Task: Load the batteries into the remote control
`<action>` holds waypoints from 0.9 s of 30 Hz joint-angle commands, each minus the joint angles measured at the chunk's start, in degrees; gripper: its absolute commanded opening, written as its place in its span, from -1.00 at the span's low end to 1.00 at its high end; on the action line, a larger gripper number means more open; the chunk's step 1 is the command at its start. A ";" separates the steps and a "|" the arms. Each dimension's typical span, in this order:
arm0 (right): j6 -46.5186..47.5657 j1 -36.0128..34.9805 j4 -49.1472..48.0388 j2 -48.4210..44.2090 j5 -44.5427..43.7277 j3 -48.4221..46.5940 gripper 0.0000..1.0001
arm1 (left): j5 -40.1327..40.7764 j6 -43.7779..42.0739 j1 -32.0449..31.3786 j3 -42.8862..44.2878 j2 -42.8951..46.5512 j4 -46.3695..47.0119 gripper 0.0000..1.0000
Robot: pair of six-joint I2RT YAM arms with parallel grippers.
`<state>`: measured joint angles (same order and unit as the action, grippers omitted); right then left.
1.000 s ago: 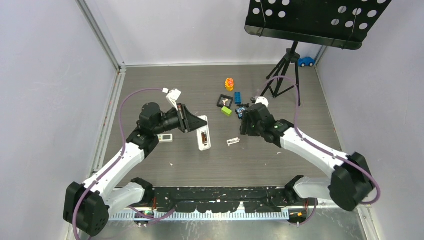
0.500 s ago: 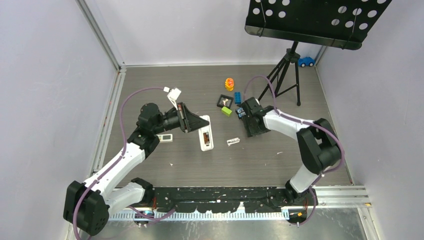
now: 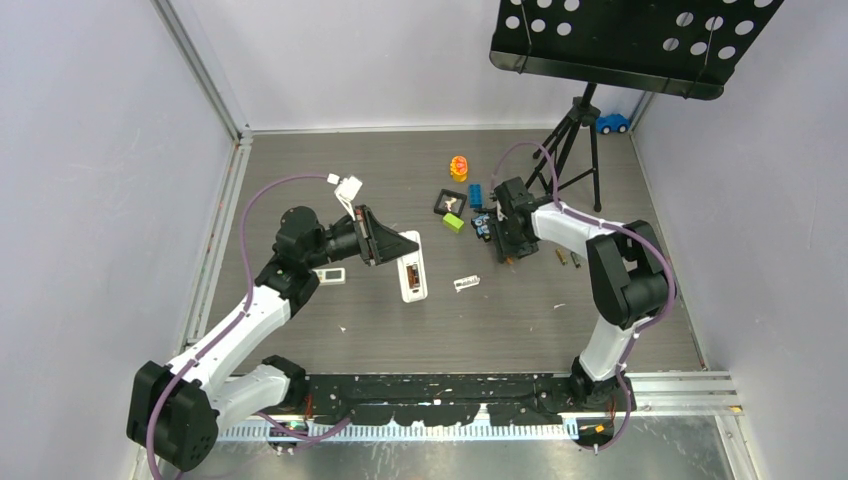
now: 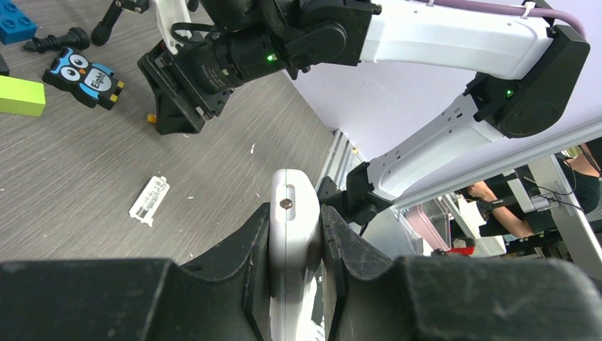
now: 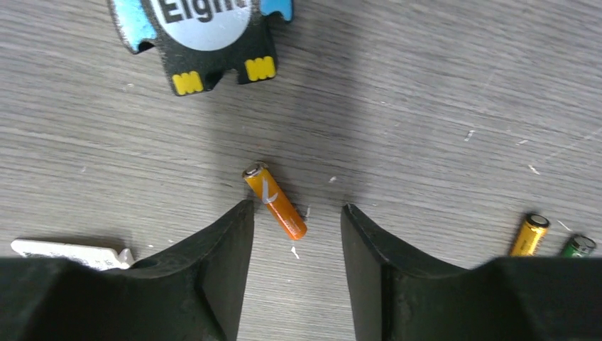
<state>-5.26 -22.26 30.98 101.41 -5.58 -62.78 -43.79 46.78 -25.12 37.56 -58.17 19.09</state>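
Observation:
My left gripper (image 4: 296, 213) is shut on the white remote control (image 4: 294, 220), clamping its two faces near one end. From above, the remote (image 3: 410, 278) points toward the near side with its dark battery recess showing, and the left gripper (image 3: 385, 241) sits at its far end. My right gripper (image 5: 297, 213) is open just above the floor. An orange battery (image 5: 275, 200) lies slanted in front of the gap between its fingers, untouched. Two more batteries (image 5: 529, 234) (image 5: 578, 246) lie to the right. In the top view the right gripper (image 3: 505, 243) points down, with those two batteries (image 3: 567, 258) beside it.
A small white cover plate (image 3: 466, 284) lies between the arms. An owl tile (image 5: 206, 35), green block (image 3: 454, 222), blue brick (image 3: 476, 193), black frame (image 3: 450, 203) and yellow toy (image 3: 459, 167) crowd behind the right gripper. A tripod (image 3: 570, 150) stands back right; a slim white remote (image 3: 329, 275) lies left.
The right arm has lowered and turned its gripper, uncovering two batteries. The left arm and remote have not moved.

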 commanded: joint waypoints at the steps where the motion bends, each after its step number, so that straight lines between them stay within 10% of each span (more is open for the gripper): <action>1: 1.72 -0.14 -0.39 1.56 4.69 -0.83 -0.05 | -1.12 0.41 -0.19 0.14 -0.07 3.85 -1.00; 11: -5.44 -0.15 1.52 3.55 -0.91 -2.75 -0.84 | 5.01 0.97 -0.19 -0.03 0.46 0.73 -1.00; 18: -14.07 -4.21 -5.77 -8.05 -2.26 2.88 -0.88 | 18.80 5.33 -0.19 -4.25 1.96 4.19 -1.00; 27: -18.68 -13.34 -8.67 -28.84 11.14 5.83 -0.84 | 5.98 14.52 -0.19 -0.68 -12.54 13.27 -1.00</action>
<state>-19.66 -32.75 26.98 81.14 -2.81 -57.54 -31.59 55.42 -25.17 33.65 -65.87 23.68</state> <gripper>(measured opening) 0.142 0.271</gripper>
